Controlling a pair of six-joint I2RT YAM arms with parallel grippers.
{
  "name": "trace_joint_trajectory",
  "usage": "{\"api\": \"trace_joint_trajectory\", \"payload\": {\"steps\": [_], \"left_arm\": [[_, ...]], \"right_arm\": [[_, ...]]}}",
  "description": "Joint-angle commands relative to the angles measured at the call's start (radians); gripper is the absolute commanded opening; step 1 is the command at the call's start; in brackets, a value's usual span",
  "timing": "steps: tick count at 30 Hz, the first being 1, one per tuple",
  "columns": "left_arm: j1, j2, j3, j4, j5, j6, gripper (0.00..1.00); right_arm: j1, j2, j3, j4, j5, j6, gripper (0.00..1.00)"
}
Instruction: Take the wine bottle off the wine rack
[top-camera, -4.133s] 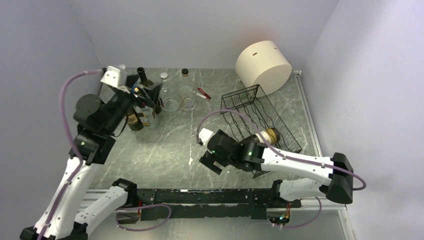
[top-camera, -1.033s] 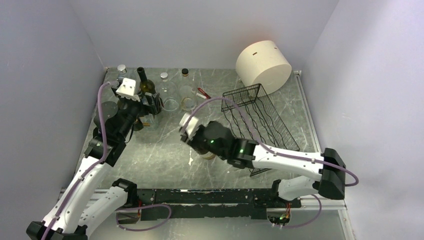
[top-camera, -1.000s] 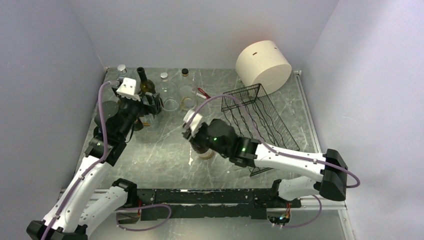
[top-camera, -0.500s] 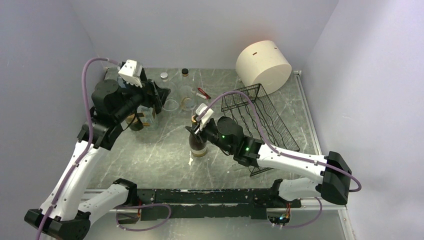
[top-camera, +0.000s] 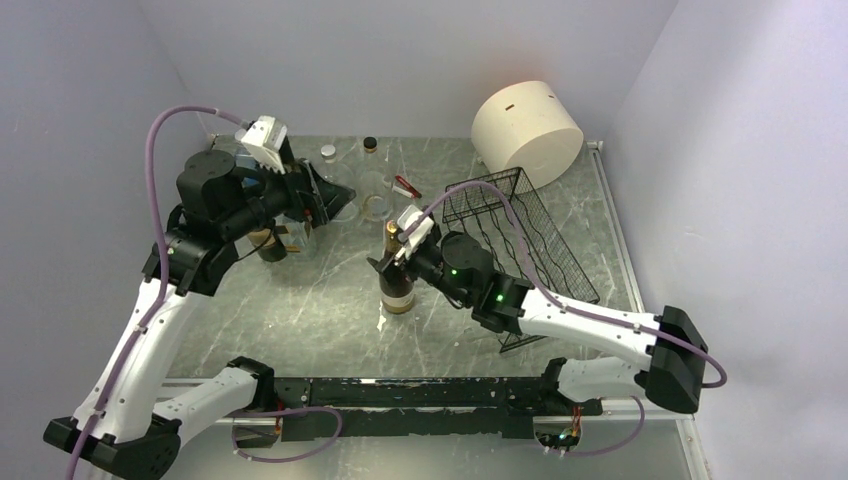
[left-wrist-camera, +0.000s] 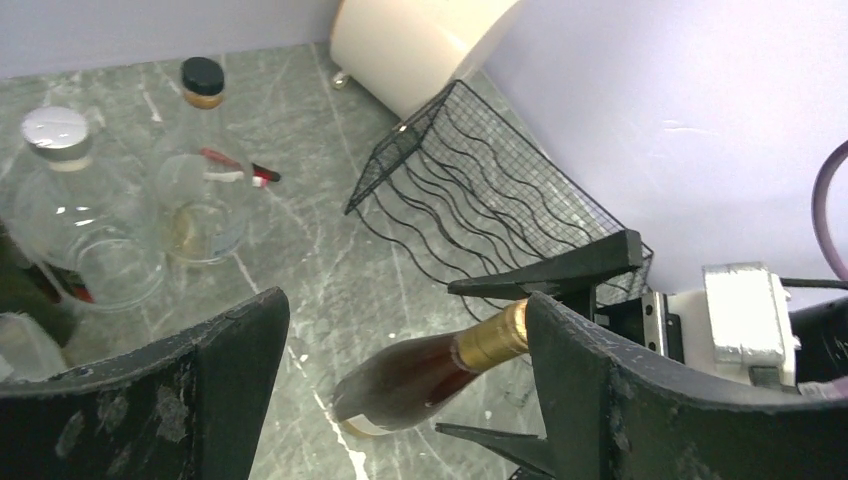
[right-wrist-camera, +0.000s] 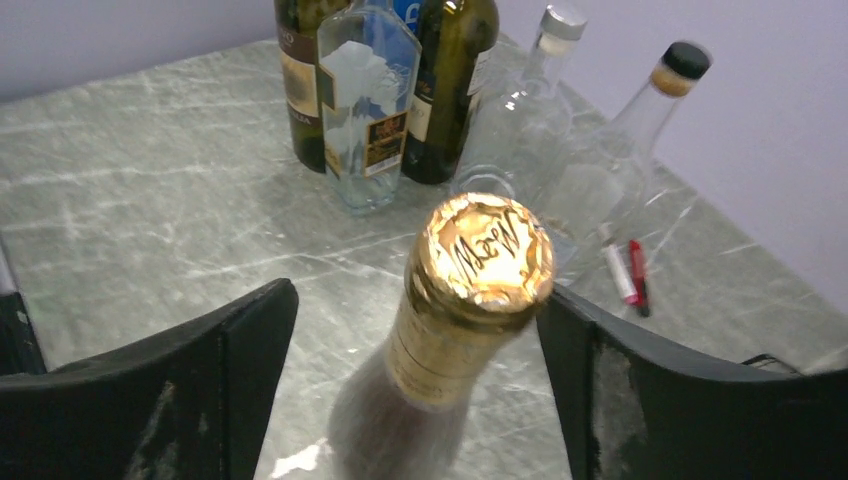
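The wine bottle (top-camera: 397, 285), dark with a gold foil top, stands upright on the marble table (top-camera: 330, 300), left of the black wire-mesh wine rack (top-camera: 525, 235), which holds no bottle. My right gripper (top-camera: 392, 250) is open, its fingers on either side of the bottle's neck. In the right wrist view the bottle's gold neck (right-wrist-camera: 470, 290) sits between the wide-apart jaws of the right gripper (right-wrist-camera: 415, 295), nearer the right finger. My left gripper (top-camera: 328, 195) is open and empty, in the air to the bottle's upper left. The left gripper (left-wrist-camera: 405, 300) looks down on the bottle (left-wrist-camera: 420, 375) and the rack (left-wrist-camera: 480, 200).
Several dark and clear bottles (top-camera: 285, 235) stand at the back left, also in the right wrist view (right-wrist-camera: 365, 90). Two clear glass bottles (top-camera: 370, 185) and a red pen (top-camera: 405, 187) lie behind. A cream cylinder (top-camera: 527, 130) stands at the back right beside the rack.
The right arm carried the bottle from the rack to the table's middle, stood it upright and opened its jaws off the neck. The left arm came down and swung right.
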Motion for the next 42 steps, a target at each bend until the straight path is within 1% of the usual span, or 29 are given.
{"api": "trace_joint_trajectory", "payload": {"steps": [1, 4, 6, 9, 11, 14, 17, 19, 21, 25, 28, 30, 33, 35, 40, 42], "left_arm": [[-0.059, 0.005, 0.033, -0.032, 0.000, -0.041, 0.91], [-0.142, 0.012, 0.006, -0.006, -0.052, -0.049, 0.92], [-0.227, 0.020, -0.001, 0.002, -0.114, -0.048, 0.93], [-0.339, 0.034, 0.011, -0.016, -0.226, -0.037, 0.94], [-0.404, 0.042, 0.023, -0.051, -0.337, -0.032, 0.95], [-0.510, 0.083, 0.048, -0.114, -0.491, -0.022, 0.95], [-0.597, 0.122, 0.073, -0.148, -0.630, -0.018, 0.94], [-0.643, 0.149, 0.097, -0.163, -0.699, -0.010, 0.94], [-0.667, 0.197, 0.118, -0.174, -0.730, -0.002, 0.92], [-0.701, 0.275, 0.135, -0.177, -0.776, -0.002, 0.85], [-0.704, 0.325, 0.156, -0.239, -0.874, -0.052, 0.80], [-0.704, 0.347, 0.162, -0.262, -0.905, -0.081, 0.78], [-0.704, 0.368, 0.168, -0.270, -0.899, -0.096, 0.76], [-0.704, 0.371, 0.163, -0.262, -0.887, -0.107, 0.72], [-0.704, 0.383, 0.168, -0.284, -0.894, -0.146, 0.49], [-0.702, 0.387, 0.182, -0.304, -0.905, -0.155, 0.35]], "right_arm": [[-0.001, -0.115, -0.033, -0.043, -0.046, -0.041, 1.00], [-0.003, -0.218, -0.090, -0.076, -0.076, -0.089, 1.00], [-0.002, -0.292, -0.123, -0.121, -0.111, -0.117, 1.00], [-0.001, -0.405, -0.138, -0.216, -0.152, -0.140, 1.00], [-0.001, -0.475, -0.150, -0.274, -0.150, -0.143, 1.00], [-0.001, -0.574, -0.167, -0.330, -0.076, -0.125, 1.00], [-0.002, -0.655, -0.194, -0.337, 0.008, -0.099, 1.00], [-0.002, -0.693, -0.215, -0.330, 0.057, -0.078, 1.00], [-0.002, -0.721, -0.233, -0.324, 0.097, -0.057, 1.00], [-0.002, -0.725, -0.244, -0.328, 0.119, -0.046, 1.00], [-0.002, -0.708, -0.227, -0.356, 0.119, -0.049, 1.00], [-0.001, -0.703, -0.224, -0.373, 0.117, -0.059, 1.00], [-0.002, -0.702, -0.227, -0.380, 0.139, -0.062, 1.00], [-0.001, -0.704, -0.233, -0.368, 0.163, -0.049, 1.00], [-0.002, -0.699, -0.247, -0.325, 0.198, 0.001, 1.00], [-0.002, -0.693, -0.244, -0.330, 0.197, 0.003, 1.00]]}}
